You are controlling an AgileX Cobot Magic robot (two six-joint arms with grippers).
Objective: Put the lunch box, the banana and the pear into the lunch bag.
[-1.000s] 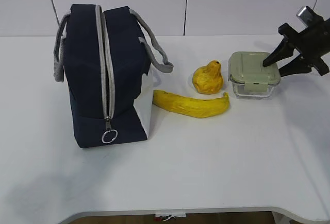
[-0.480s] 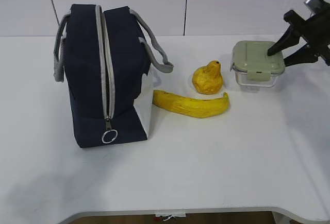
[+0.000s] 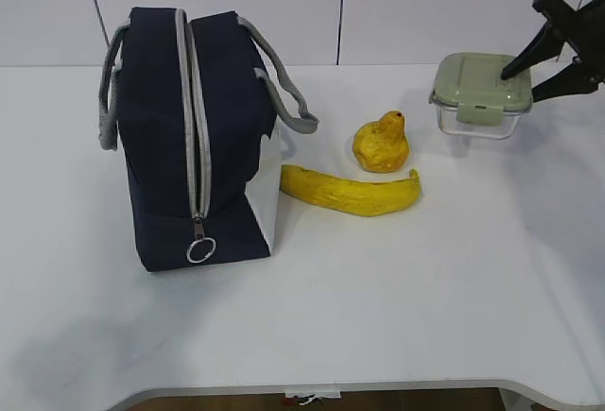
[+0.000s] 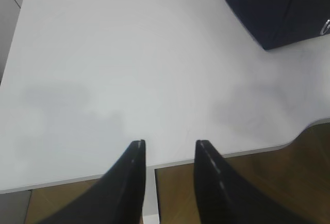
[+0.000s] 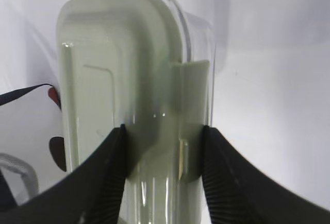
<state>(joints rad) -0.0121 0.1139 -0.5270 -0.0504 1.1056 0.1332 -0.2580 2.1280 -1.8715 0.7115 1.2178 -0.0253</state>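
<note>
While the right gripper (image 3: 548, 61) holds the lunch box (image 3: 478, 93) clamped at its right end, the box hangs clear of the table (image 3: 378, 307) at the far right, its shadow lying apart beneath it. In the right wrist view one black pad presses on the top of the sage lid and the other on the box's side, and the box's long axis runs straight out from the jaws.

The governing relation: the lunch bag (image 3: 194, 137) stands well to the left of the carried box, with the pear (image 3: 381, 144) and the banana (image 3: 352, 192) on the table between them. The banana's long axis runs left to right, one end just beside the bag's white panel. The right arm is plainly the nearer to all three items.

The left gripper (image 4: 169, 149) hangs over the table's front edge with its jaws parted and nothing between them — only a corner of the bag shows in its view.

Points of doubt:
- The grey zipper (image 3: 194, 118) appears drawn closed along the top and down the front; in my judgement the box cannot enter until it is opened.
- The bag's interior is hidden.
- The right arm is cut off by the frame edge — only its gripper shows.
</note>
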